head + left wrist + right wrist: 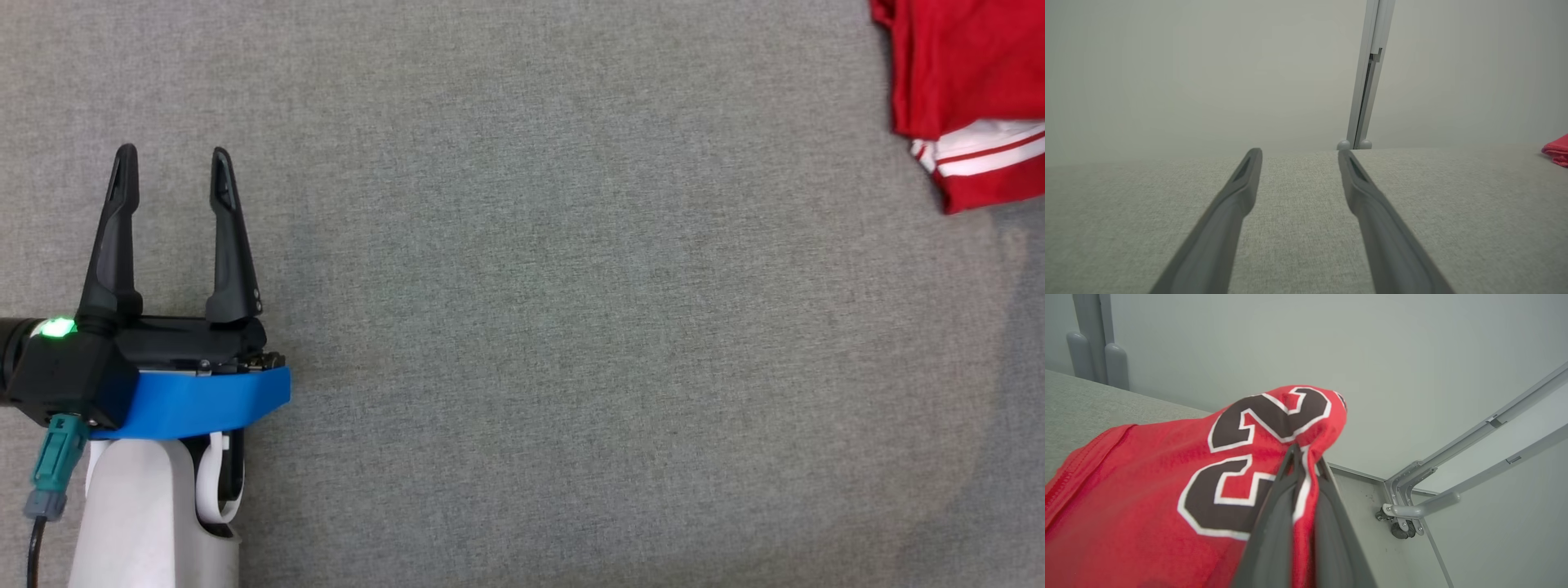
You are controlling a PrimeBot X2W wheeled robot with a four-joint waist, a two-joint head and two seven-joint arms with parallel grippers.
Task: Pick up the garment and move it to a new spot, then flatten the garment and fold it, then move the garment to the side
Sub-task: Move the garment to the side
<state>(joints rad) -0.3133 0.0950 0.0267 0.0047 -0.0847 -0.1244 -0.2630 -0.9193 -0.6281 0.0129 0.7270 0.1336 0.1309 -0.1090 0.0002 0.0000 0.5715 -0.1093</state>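
Right tool [1306, 457] clamped on red jersey [1147, 490] — left tool [173, 155] spread wide, empty.

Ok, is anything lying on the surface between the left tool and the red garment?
Nothing visible. Bare grey surface runs from the open left tool to the red garment at the head view's upper right. The right tool is shut on its fabric.

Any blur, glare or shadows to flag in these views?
Head view: even light, faint shadow on the grey fabric surface at lower right. Left wrist view: the left end effector looks soft. Right wrist view: the red jersey garment is sharp, the right end effector blurred.
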